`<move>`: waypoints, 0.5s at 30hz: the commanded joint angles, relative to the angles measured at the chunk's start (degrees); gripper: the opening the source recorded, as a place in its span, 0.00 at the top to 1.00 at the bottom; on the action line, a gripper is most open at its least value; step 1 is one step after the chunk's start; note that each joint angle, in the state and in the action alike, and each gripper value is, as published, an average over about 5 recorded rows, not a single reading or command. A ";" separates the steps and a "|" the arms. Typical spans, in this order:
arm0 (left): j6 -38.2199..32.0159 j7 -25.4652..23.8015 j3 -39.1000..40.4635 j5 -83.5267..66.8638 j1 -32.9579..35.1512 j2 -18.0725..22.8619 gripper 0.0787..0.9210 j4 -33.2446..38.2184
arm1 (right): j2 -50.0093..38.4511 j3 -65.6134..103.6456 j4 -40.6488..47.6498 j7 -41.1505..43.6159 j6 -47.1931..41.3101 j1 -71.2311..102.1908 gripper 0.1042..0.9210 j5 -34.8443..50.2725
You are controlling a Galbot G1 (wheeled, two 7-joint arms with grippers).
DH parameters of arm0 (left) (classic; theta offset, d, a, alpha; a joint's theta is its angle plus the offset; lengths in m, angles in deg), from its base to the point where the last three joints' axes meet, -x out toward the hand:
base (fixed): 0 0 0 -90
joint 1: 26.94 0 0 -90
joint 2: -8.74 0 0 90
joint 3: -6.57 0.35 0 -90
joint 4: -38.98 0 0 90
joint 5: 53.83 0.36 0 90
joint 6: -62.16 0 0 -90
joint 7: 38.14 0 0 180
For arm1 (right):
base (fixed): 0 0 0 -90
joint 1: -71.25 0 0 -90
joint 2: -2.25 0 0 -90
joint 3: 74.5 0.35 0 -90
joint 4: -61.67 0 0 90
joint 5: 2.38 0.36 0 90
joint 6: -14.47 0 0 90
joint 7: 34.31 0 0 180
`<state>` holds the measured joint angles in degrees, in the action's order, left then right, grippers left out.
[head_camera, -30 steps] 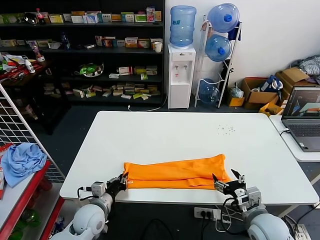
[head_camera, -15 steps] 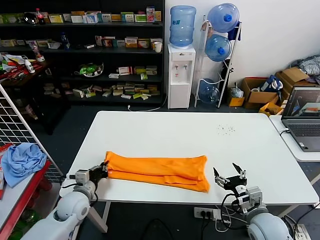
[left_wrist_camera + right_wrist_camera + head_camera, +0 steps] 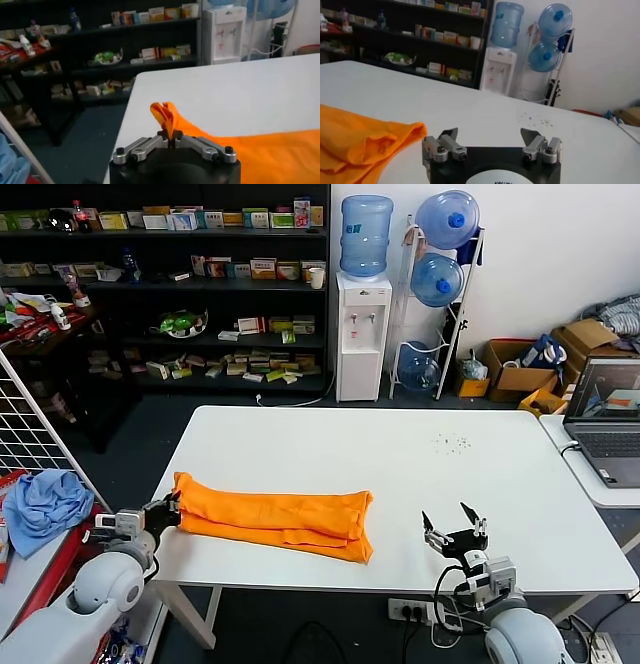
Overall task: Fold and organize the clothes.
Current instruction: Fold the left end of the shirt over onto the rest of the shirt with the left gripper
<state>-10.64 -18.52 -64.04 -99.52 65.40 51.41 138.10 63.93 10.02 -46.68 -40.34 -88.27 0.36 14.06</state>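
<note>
The orange T-shirt [image 3: 272,520] lay folded into a long narrow band across the near-left part of the white bench [image 3: 400,459], its left end reaching the bench's left edge and its right end stopping around the middle of the front edge. The left gripper [image 3: 165,512] was at that left edge with its fingers pressed together on the shirt's end; in the left wrist view the left gripper [image 3: 172,141] pinched a bunched fold of orange fabric [image 3: 165,117] that stood up between the fingertips, while the rest of the cloth trailed away flat on the bench surface [image 3: 240,90]. The right gripper [image 3: 453,529] hovered over the front right of the bench, clear of the shirt, its fingers spread wide. In the right wrist view the right gripper [image 3: 492,137] held nothing, and the rumpled right end of the shirt [image 3: 365,145] lay beside it, seemingly just short of touching the nearer finger, though the angle made that hard to judge
</note>
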 commanded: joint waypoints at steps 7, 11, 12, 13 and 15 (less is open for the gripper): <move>2.94 5.45 12.63 -5.73 -3.17 13.86 0.95 11.62 | 1.54 0.26 2.86 -0.22 1.30 -1.06 0.12 -2.32; 3.17 6.58 16.49 -6.08 -6.13 18.24 0.95 10.57 | 2.35 0.45 3.76 -0.20 1.39 -1.64 0.12 -2.62; 3.21 6.83 17.24 -6.13 -6.88 19.23 0.95 10.21 | 2.51 0.45 3.96 -0.20 1.37 -1.75 0.12 -2.71; 3.24 7.05 17.93 -6.15 -7.52 20.19 0.95 9.84 | 2.66 0.44 4.15 -0.20 1.33 -1.89 0.12 -2.80; 3.23 7.43 19.14 -6.09 -8.84 22.19 0.95 8.97 | 2.92 0.39 4.46 -0.21 1.24 -2.20 0.12 -2.95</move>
<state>-8.05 -13.19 -53.18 -104.22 61.64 63.34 145.88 65.99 10.50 -43.52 -40.48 -87.16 -1.21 11.67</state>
